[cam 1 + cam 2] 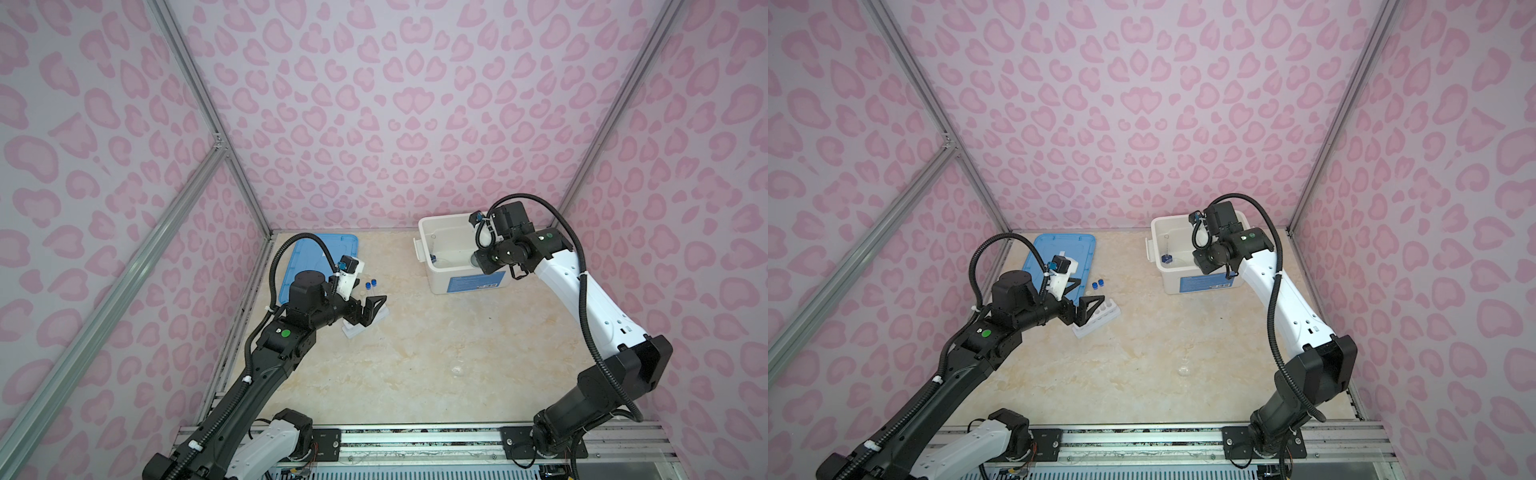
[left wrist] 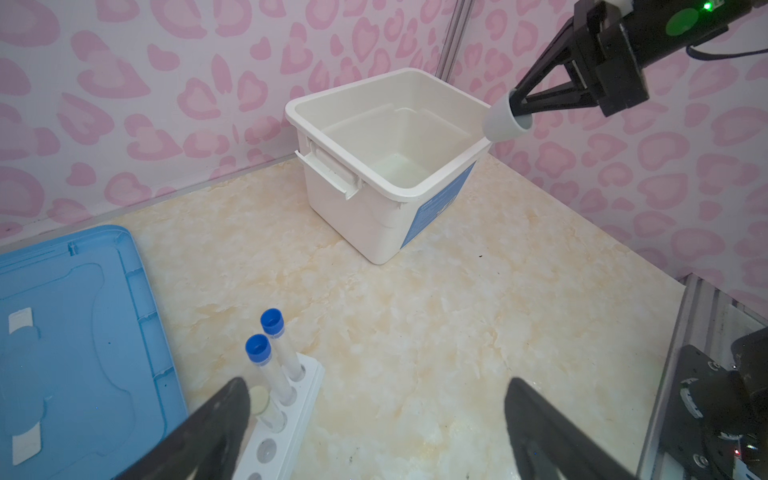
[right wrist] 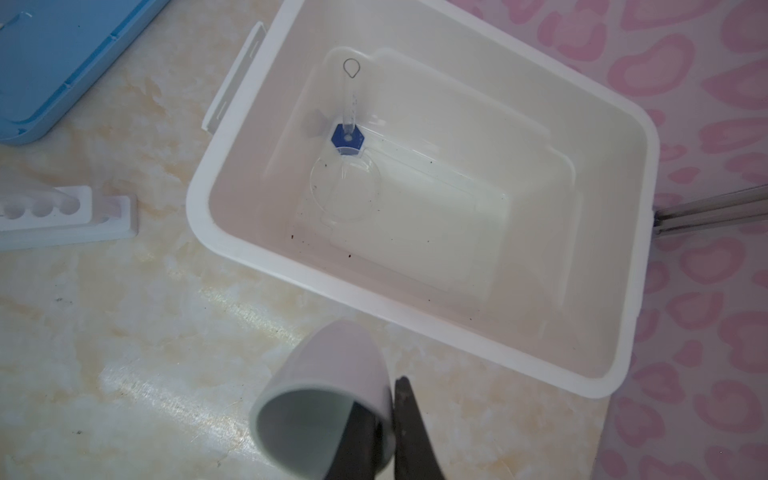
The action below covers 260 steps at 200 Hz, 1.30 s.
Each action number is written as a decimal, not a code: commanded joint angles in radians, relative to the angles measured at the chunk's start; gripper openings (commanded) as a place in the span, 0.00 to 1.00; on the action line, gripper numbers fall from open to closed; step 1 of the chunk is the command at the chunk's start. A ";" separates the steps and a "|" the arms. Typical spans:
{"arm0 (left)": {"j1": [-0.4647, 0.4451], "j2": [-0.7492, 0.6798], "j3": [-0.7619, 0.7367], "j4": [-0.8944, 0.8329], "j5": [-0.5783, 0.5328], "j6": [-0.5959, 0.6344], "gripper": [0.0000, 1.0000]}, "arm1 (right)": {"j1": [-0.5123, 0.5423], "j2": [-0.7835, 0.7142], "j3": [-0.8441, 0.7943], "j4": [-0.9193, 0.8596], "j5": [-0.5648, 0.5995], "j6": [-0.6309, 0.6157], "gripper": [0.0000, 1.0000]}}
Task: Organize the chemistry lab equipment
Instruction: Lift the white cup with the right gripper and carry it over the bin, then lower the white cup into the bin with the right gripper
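A white six-hole rack (image 2: 305, 384) stands on the table and holds two blue-capped test tubes (image 2: 272, 322) and a white-capped one (image 2: 259, 400). My left gripper (image 2: 374, 386) hangs open high above the rack (image 1: 353, 330), with nothing between the fingers. My right gripper (image 3: 388, 401) is shut on the rim of a small white cup (image 3: 332, 374), one finger inside it, and holds it tilted above the white bin's rim (image 3: 199, 199). In the bin lie a tiny blue-based cylinder (image 3: 348, 137) and a clear petri dish (image 3: 345, 187).
The bin's blue lid (image 1: 316, 249) lies flat on the table behind the left arm, against the back wall. The open bin (image 1: 428, 249) stands at the back right. A small clear thing (image 1: 456, 369) glints on the marble table. Patterned walls close in three sides.
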 commanded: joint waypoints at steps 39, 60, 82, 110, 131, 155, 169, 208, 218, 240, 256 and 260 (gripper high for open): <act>-0.002 -0.011 -0.002 0.010 -0.017 0.004 0.97 | -0.048 0.170 0.192 -0.004 -0.022 -0.035 0.08; -0.002 -0.008 -0.003 0.009 -0.018 0.003 0.97 | -0.065 0.234 0.252 -0.024 -0.018 -0.042 0.08; -0.002 -0.009 0.000 0.005 -0.028 0.007 0.97 | -0.077 0.298 0.302 -0.036 -0.022 -0.042 0.08; -0.003 -0.011 0.004 -0.004 -0.041 0.007 0.97 | -0.081 0.373 0.346 -0.034 -0.016 -0.040 0.08; -0.003 -0.008 0.010 -0.012 -0.052 0.006 0.97 | -0.081 0.436 0.390 -0.033 -0.016 -0.040 0.08; -0.002 -0.008 0.007 -0.017 -0.063 -0.001 0.97 | -0.083 0.526 0.474 -0.056 -0.017 -0.042 0.08; -0.002 -0.009 0.006 -0.019 -0.071 -0.007 0.97 | -0.087 0.587 0.545 -0.089 -0.021 -0.042 0.08; -0.002 -0.016 0.003 -0.027 -0.090 -0.022 0.97 | -0.098 0.736 0.685 -0.148 -0.033 -0.043 0.08; -0.002 -0.017 0.003 -0.030 -0.094 -0.025 0.97 | -0.100 0.750 0.690 -0.140 -0.041 -0.040 0.08; -0.002 -0.020 0.003 -0.036 -0.101 -0.030 0.97 | -0.109 0.780 0.698 -0.131 -0.053 -0.035 0.08; -0.002 -0.021 0.003 -0.040 -0.108 -0.031 0.97 | -0.113 0.796 0.700 -0.130 -0.049 -0.038 0.08; -0.002 -0.021 0.004 -0.042 -0.109 -0.030 0.97 | -0.113 0.800 0.699 -0.131 -0.048 -0.039 0.08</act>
